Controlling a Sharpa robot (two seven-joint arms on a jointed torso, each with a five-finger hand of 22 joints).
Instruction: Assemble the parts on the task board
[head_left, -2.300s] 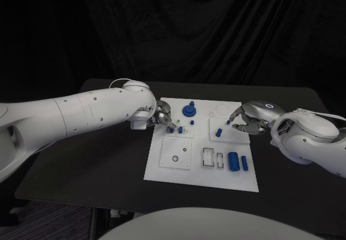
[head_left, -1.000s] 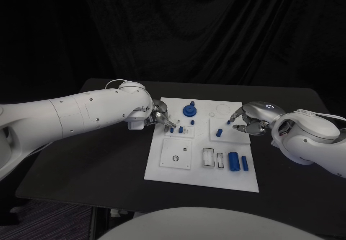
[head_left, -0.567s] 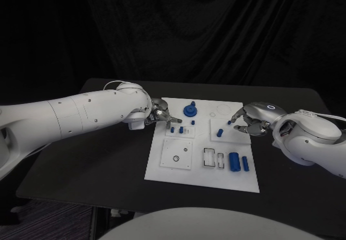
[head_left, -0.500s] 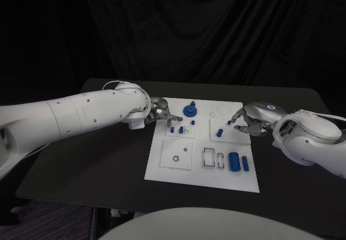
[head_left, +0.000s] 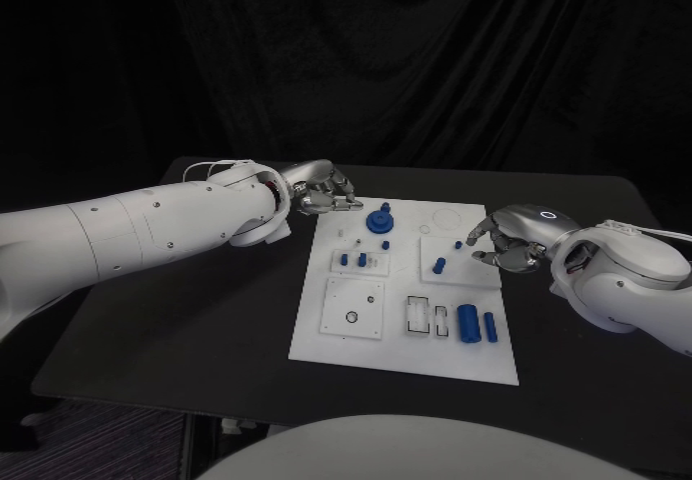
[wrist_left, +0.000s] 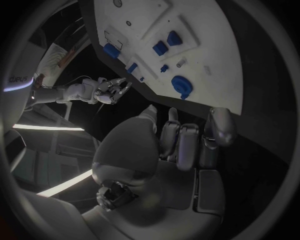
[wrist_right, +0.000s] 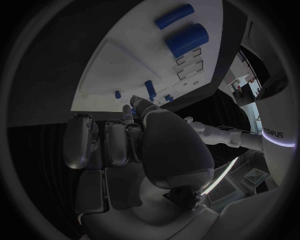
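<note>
Head view, and the left hand (head_left: 323, 189) sits over the desk (head_left: 188, 320) just off the far-left corner of the task board (head_left: 346, 345) — fingers curled in, nothing between them. The left wrist view agrees: those fingers (wrist_left: 181, 145) are folded toward the palm with the board out ahead of them. On the board, two small blue pegs (head_left: 353, 260) stand in a raised oblong block near the left edge, and a blue knobbed part (head_left: 379, 220) stands beyond them at the far side. A short blue peg (head_left: 438, 265) stands upright in the next block along. Nearer the front edge, a fat blue cylinder (head_left: 467, 321) lies beside a thinner blue pin (head_left: 489, 327). Over at the board's right edge hangs the right hand (head_left: 500, 243) — fingers bent inward, gripping nothing that I can make out.
</note>
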